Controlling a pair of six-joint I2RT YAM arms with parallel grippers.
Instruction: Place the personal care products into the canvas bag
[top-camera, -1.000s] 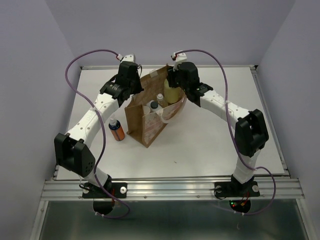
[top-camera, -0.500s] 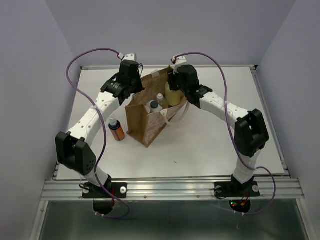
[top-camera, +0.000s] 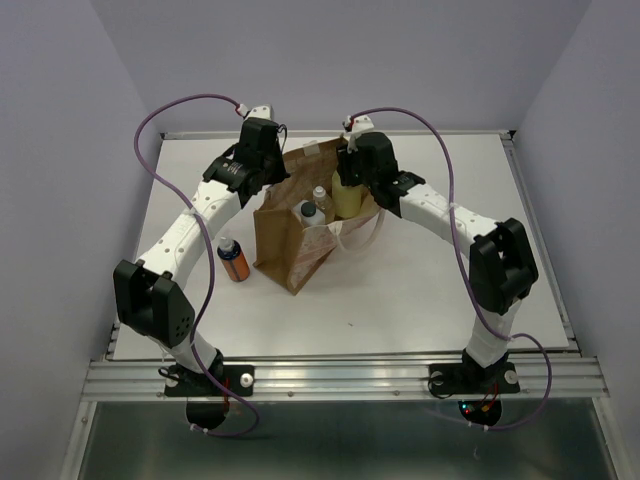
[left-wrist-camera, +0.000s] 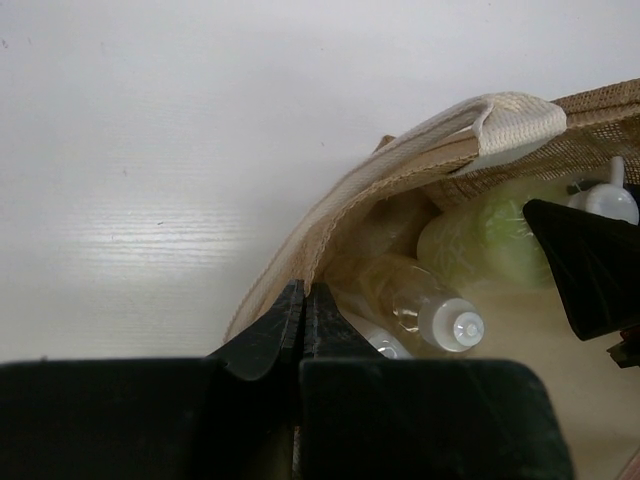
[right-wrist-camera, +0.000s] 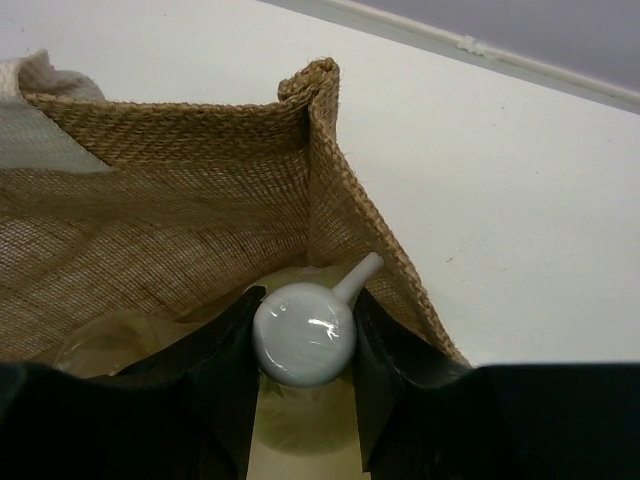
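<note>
The canvas bag (top-camera: 285, 250) stands upright mid-table. My left gripper (top-camera: 270, 185) is shut on its left rim, pinching the fabric beside a cream handle (left-wrist-camera: 420, 150); the jaws (left-wrist-camera: 302, 300) are closed on the edge. My right gripper (top-camera: 348, 175) is shut on the white pump cap of the pale yellow-green bottle (top-camera: 346, 197) and holds it inside the bag's far corner (right-wrist-camera: 318, 80); the bottle body (right-wrist-camera: 300, 435) hangs below the fingers (right-wrist-camera: 225, 350). An amber bottle with a white cap (left-wrist-camera: 440, 315) and a white bottle with a black cap (top-camera: 308, 212) lie in the bag. The orange bottle (top-camera: 234, 260) stands on the table left of the bag.
The white table (top-camera: 430, 270) is bounded by a raised rail at the back (top-camera: 450, 133) and a metal frame at the front (top-camera: 340, 375). Purple cables loop above both arms. The bag's second handle (top-camera: 350, 228) droops over its right front side.
My right gripper has lowered the yellow-green bottle a little deeper into the bag. The bag's mouth and drooping handle have shifted slightly. My left gripper still holds the rim.
</note>
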